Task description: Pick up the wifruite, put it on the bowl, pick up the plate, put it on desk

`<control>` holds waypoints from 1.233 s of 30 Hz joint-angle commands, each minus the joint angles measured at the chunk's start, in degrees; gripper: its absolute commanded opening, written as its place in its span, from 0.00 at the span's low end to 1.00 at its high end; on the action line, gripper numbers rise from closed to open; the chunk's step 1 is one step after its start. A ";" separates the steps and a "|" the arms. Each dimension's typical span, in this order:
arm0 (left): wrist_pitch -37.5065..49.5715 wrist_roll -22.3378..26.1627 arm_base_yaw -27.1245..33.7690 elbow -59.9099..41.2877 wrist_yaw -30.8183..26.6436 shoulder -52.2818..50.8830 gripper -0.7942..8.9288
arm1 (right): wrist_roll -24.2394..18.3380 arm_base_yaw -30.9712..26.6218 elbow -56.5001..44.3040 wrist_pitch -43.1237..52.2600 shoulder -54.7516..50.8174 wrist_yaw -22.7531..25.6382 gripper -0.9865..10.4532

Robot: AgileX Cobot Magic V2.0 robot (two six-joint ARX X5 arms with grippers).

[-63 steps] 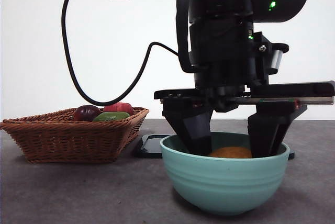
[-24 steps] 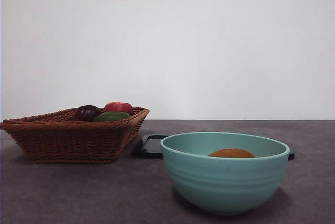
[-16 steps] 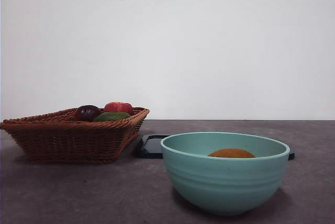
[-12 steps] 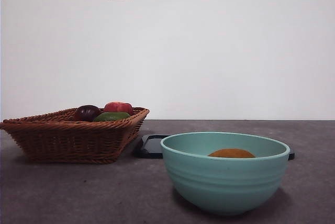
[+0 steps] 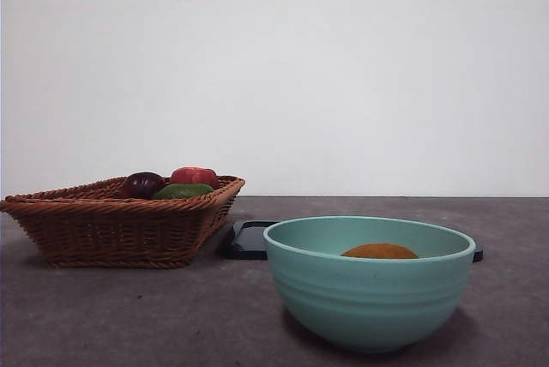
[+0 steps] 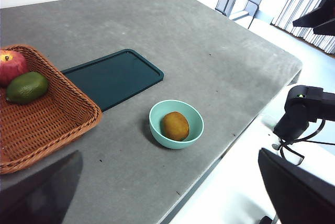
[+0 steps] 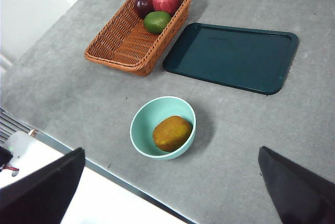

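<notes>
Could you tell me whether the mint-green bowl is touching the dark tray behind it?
Apart. The right wrist view shows a clear strip of grey desk between the bowl and the dark tray; the left wrist view shows the same gap.

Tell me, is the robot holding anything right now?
No, nothing is held. Both end effectors are raised high above the desk with their jaws wide apart. The wifruite lies loose in the bowl.

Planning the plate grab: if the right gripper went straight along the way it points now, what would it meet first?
Probably the bowl holding the wifruite, roughly centred between its wide-open jaws; depth is unclear.
</notes>
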 commanded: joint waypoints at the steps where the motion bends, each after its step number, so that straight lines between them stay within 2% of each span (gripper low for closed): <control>1: 1.14 0.04 -0.59 0.55 -0.11 0.13 0.66 | 1.70 0.17 1.07 0.39 0.63 0.17 0.65; 11: 2.32 0.15 -0.59 0.55 -0.11 0.13 0.66 | 2.23 0.20 1.07 0.44 8.20 0.42 0.65; 24: 2.38 0.15 -0.59 0.55 -0.11 0.13 0.66 | -0.52 1.79 1.07 0.44 26.14 0.79 0.65; 31: 2.38 0.13 -0.59 0.55 -0.11 0.13 0.66 | 0.28 7.78 1.07 0.61 34.38 8.37 0.65; 37: 2.40 0.13 -0.59 0.55 -0.11 0.13 0.66 | 3.69 15.04 1.07 4.39 40.46 13.79 0.65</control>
